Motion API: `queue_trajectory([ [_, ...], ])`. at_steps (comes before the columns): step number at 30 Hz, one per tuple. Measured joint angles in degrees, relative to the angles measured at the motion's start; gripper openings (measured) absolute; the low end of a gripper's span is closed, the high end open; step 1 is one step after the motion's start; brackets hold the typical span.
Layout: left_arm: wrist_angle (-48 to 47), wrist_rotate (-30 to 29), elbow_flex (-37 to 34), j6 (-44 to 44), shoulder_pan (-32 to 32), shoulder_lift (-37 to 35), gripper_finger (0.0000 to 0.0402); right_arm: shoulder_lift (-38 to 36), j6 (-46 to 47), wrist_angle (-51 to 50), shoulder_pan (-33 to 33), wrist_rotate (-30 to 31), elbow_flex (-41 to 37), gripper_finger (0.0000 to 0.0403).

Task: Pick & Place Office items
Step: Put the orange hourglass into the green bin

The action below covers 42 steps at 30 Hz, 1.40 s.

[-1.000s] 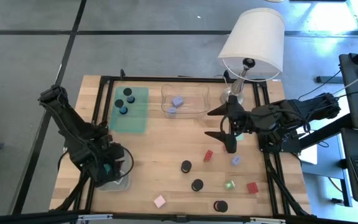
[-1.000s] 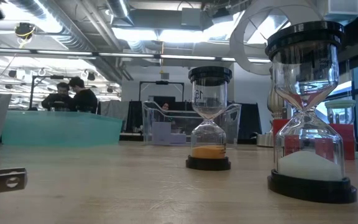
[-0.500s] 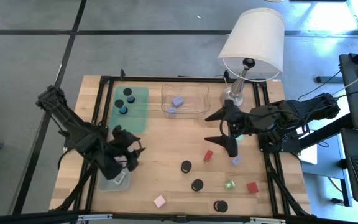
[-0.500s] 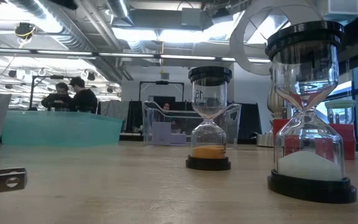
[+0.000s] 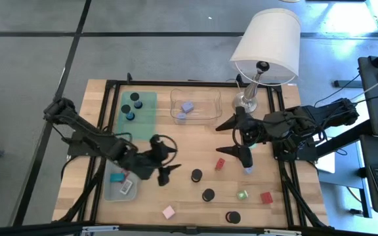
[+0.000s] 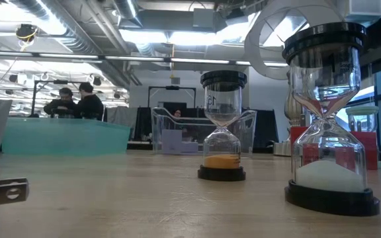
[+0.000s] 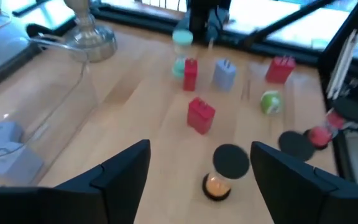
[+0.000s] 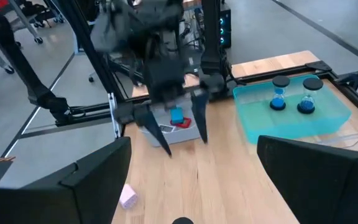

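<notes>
My left gripper hangs open over the table's middle, just left of a black-capped hourglass with orange sand. My right gripper is open too, above the table's right half near a red block. Standing on the wood are two more black-capped hourglasses, a green piece, a red block, a lilac block and a pink block. Neither gripper shows in the low view.
A grey tray at the near left holds a teal piece and a labelled rectangle. A teal tray holds small hourglasses. A clear tray holds lilac blocks. The lamp stands at the far right.
My left gripper has risen out of the grey tray and swung toward the table's right edge, reaching the middle beside the hourglass. The teal piece and the labelled rectangle now lie uncovered in the tray.
</notes>
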Motion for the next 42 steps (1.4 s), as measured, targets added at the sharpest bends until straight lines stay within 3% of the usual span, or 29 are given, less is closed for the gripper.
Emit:
queue_trajectory([
  [5,2.9,5.2,0.0,3.9,4.0,6.5,0.0281,0.0,0.0,0.0,0.0,0.0,0.0,0.0351],
  [13,19.9,20.1,0.0,12.3,7.3,16.3,0.0281,0.0,0.0,0.0,0.0,0.0,0.0,0.0351],
  [20,24.6,17.3,0.0,17.8,7.1,19.0,0.0281,0.0,0.0,0.0,0.0,0.0,0.0,0.0351],
  [26,26.9,21.1,0.0,18.8,7.2,20.9,0.0284,0.0,-0.1,0.0,0.0,0.0,0.0,0.0351],
  [32,26.2,21.5,0.0,19.8,7.2,21.1,0.0323,0.0,-0.1,0.0,0.0,0.0,0.0,0.0351],
  [37,26.3,25.9,0.0,21.5,8.1,22.6,0.0358,0.0,-0.1,0.0,0.0,0.0,0.0,0.0351],
  [42,27.4,27.7,0.0,20.8,8.7,24.9,0.0367,0.0,-0.1,0.0,0.0,0.0,0.0,0.0351],
])
